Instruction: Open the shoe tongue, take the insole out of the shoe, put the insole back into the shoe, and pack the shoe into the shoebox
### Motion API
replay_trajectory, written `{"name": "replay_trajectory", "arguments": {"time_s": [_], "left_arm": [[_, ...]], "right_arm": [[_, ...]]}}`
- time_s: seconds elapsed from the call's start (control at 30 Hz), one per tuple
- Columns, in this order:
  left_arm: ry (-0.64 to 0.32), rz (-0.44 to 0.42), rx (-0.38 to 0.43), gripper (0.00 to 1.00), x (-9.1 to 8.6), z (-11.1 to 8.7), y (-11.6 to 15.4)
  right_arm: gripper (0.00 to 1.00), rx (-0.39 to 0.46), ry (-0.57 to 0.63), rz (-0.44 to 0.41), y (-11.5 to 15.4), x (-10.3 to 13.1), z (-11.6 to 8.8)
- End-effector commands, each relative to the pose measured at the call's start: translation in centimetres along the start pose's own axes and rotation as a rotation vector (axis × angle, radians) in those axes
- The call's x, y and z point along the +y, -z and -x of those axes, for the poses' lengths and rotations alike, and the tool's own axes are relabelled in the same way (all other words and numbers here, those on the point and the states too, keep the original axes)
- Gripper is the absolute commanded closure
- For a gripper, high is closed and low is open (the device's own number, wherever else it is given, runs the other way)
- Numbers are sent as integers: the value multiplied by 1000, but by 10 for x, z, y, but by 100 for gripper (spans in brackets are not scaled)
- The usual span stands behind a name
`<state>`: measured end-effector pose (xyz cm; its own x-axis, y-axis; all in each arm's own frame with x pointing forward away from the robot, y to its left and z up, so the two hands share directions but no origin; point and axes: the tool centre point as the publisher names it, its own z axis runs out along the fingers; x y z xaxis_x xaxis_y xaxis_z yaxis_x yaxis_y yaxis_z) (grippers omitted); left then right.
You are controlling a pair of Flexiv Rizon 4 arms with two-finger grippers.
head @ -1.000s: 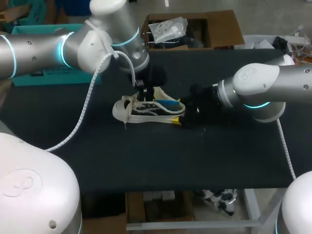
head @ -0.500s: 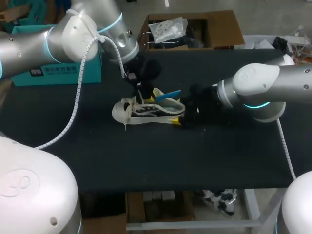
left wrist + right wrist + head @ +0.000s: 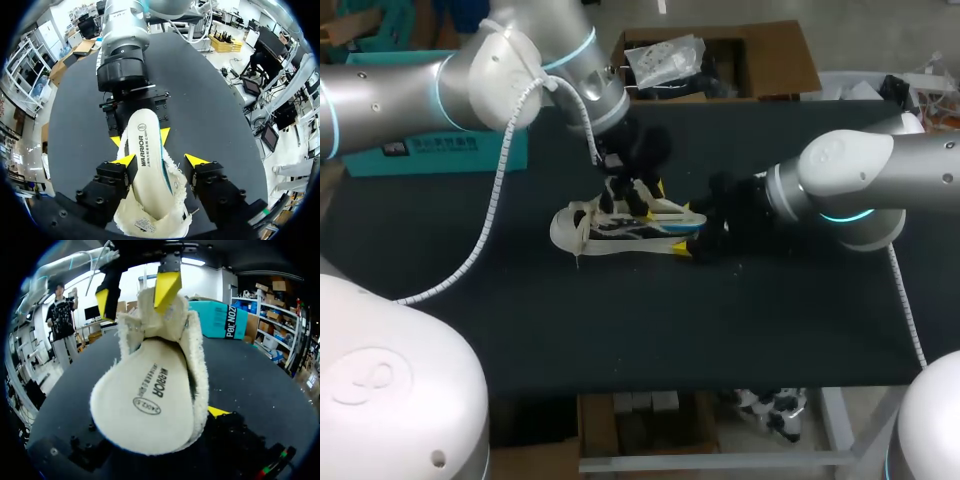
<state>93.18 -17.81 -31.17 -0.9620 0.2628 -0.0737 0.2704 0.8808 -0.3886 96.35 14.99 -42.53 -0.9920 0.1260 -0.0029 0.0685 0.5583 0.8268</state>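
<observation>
In the head view the sneaker [image 3: 610,230] lies near the middle of the tabletop [image 3: 620,330], toe toward 9 o'clock and heel toward 3 o'clock. The teal shoebox [image 3: 430,155] sits well apart at 10 o'clock. The right end effector [image 3: 688,245] comes in from 3 o'clock and looks clamped on the heel, likely to steady the sneaker. The left end effector [image 3: 632,192] hangs over the opening. In the left wrist view its fingers stand apart, straddling the sneaker, with the white insole [image 3: 147,165] lying between them, placed, I judge, for pressing home. In the right wrist view the insole's heel end seems to ride above the collar, not fully seated.
</observation>
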Motion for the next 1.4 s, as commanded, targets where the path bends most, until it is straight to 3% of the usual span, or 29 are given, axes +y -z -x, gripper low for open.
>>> {"name": "replay_trajectory", "arguments": {"time_s": [0.03, 0.2, 0.6, 0.73, 1.17, 1.23, 1.4], "left_arm": [[-5, 29, -38, 35, -12, -10, -10], [-14, 52, -74, 31, -17, -12, -25], [14, 92, -221, 33, -18, -15, -56], [2, 97, -258, 27, -18, -12, -61], [-5, 79, -286, 38, -13, 15, -67], [-6, 74, -282, 52, -13, 19, -68], [3, 77, -290, 54, -14, 27, -67]], "right_arm": [[100, 3, 1, 5, -5, -7, 1], [100, 3, 1, 5, -5, -7, 1], [100, 3, 1, 5, -5, -7, 1], [100, 3, 1, 5, -5, -7, 1], [100, 3, 1, 5, -5, -7, 1], [100, 3, 1, 5, -5, -7, 1], [100, 3, 1, 5, -5, -7, 1]]}}
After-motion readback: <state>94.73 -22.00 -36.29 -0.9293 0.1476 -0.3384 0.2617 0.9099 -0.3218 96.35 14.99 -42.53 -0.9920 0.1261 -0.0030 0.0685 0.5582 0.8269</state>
